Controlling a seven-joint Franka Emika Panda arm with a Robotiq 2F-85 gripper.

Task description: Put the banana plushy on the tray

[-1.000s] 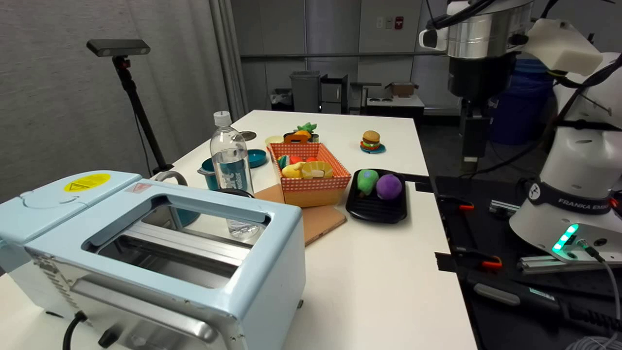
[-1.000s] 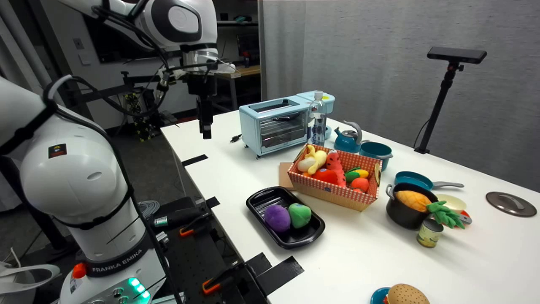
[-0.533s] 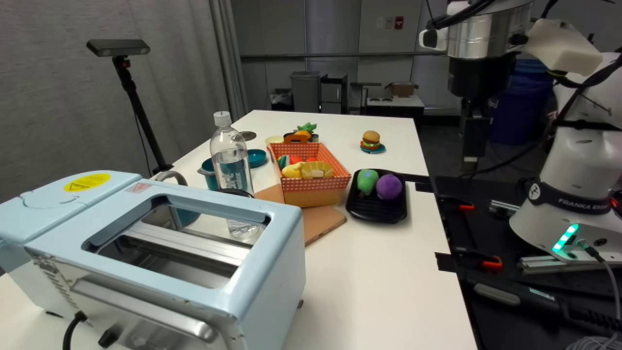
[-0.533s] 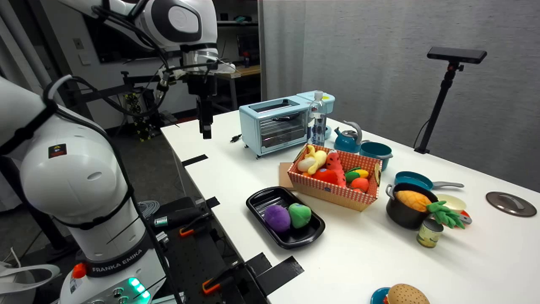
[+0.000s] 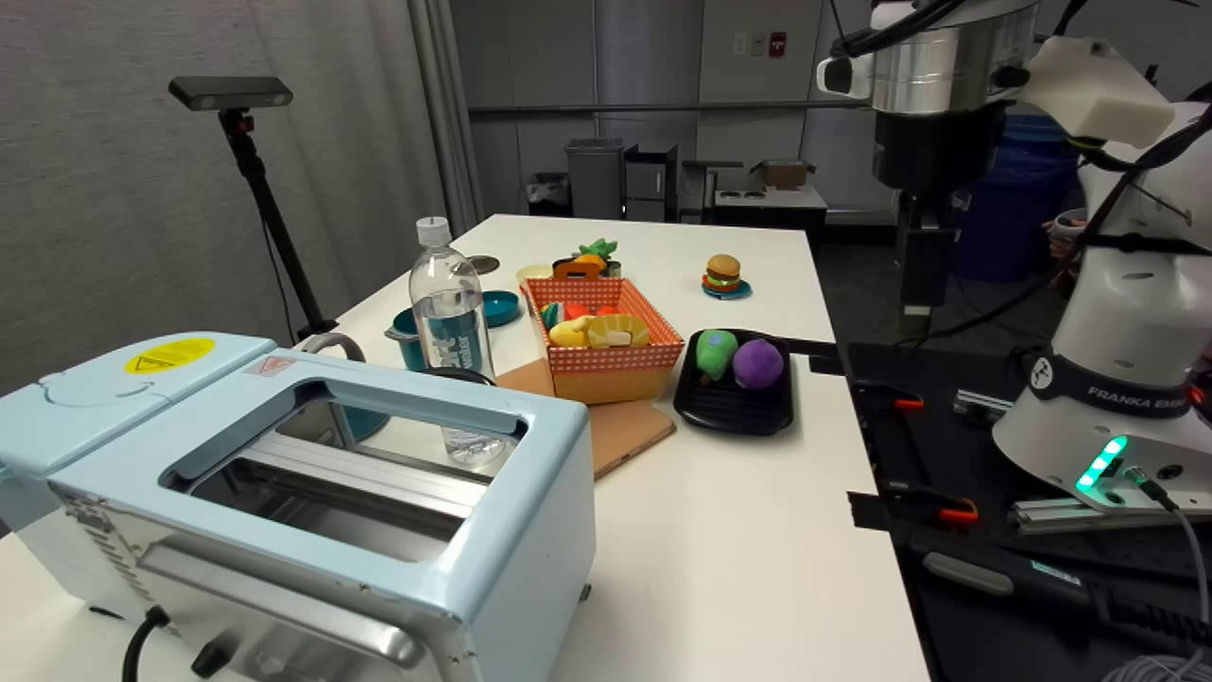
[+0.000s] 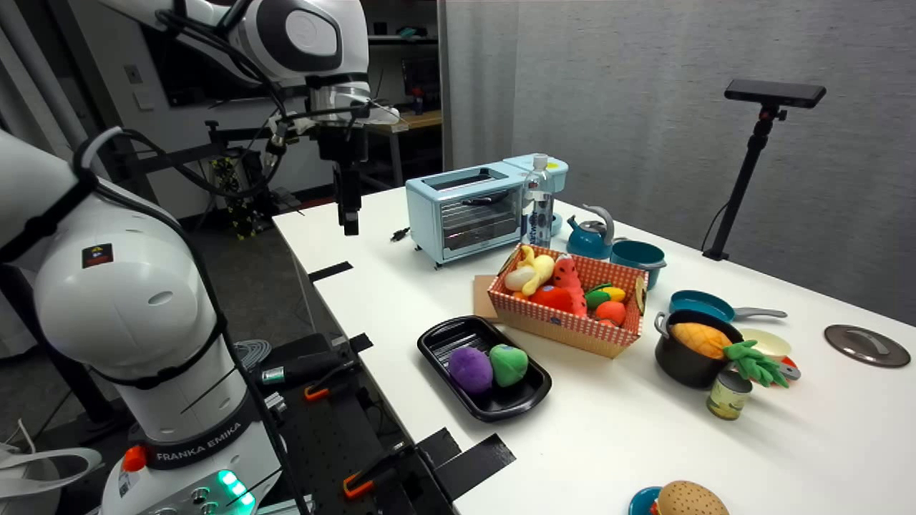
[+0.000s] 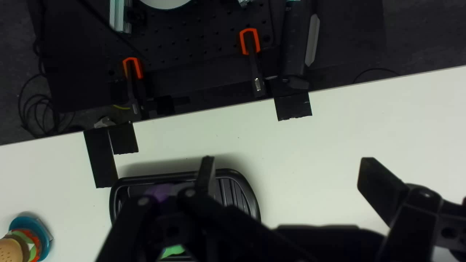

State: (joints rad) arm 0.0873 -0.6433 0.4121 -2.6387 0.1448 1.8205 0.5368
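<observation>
Far left in an exterior view, the Franka arm (image 6: 122,329) reads FRANKA EMIKA around its base. Next, the gripper (image 6: 349,223) hangs in midair, and the wrist view shows its 2 fingers (image 7: 382,187) spread wide. Then there's the black tray (image 6: 461,335), holding 1 purple plushy (image 6: 470,370) and 1 green plushy (image 6: 509,365). The banana plushy (image 6: 540,269) sits in the red-checked bin (image 6: 558,325), well apart from the fingers, lower and further right. Upright water bottle (image 6: 538,193) behind the bin: all I can make out on the label is "rt" and "water". Small can (image 6: 729,395) on the right, print's too tiny to read.
</observation>
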